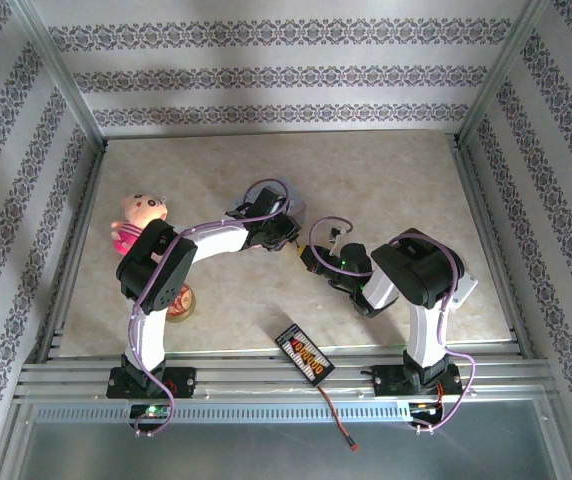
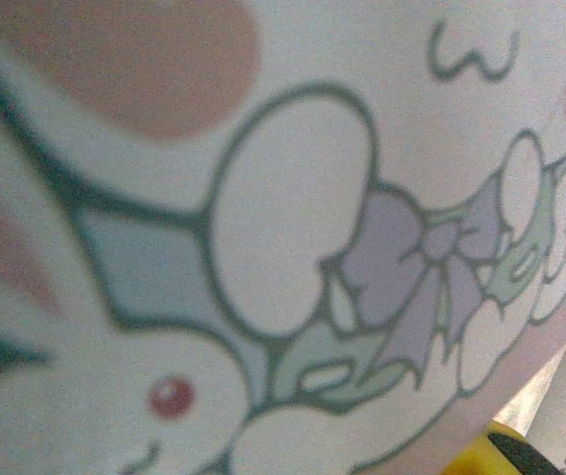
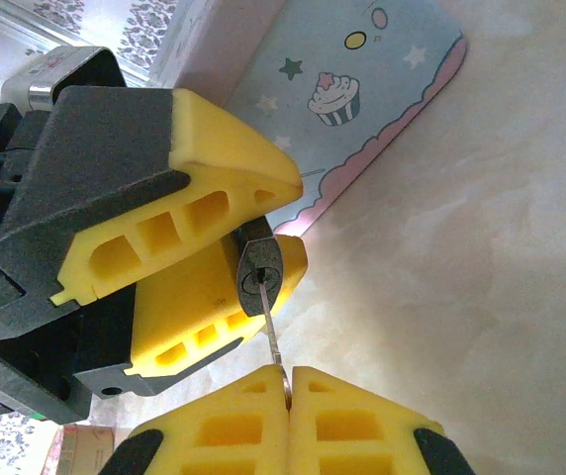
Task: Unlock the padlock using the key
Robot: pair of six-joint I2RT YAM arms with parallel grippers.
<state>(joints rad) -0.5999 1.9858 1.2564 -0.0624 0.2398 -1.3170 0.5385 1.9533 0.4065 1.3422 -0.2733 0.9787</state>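
Much of the padlock [image 3: 260, 273] is hidden. The right wrist view shows only its dark keyhole face and a bit of its body, wedged between the two yellow fingers of the left gripper [image 3: 281, 230], which clamp it from both sides; its shackle is buried between them. The key [image 3: 273, 336] shows as a thin silver blade with its tip in the keyhole. Its head is out of sight inside the right gripper [image 3: 288, 381], whose pads are pressed together on it. From above, the two grippers meet near the middle of the table [image 1: 406, 180], and lock and key are too small there to make out. Just behind the lock lies the pale blue tin [image 3: 362, 89], cut off by the frame, with a cupcake and stars printed on it. The left wrist view is a blurred close-up of the tin's cartoon rabbit and bow. A pink plush toy [image 1: 140, 220] sits toward the left edge, and a black and orange device [image 1: 304, 354] lies on the near rails.
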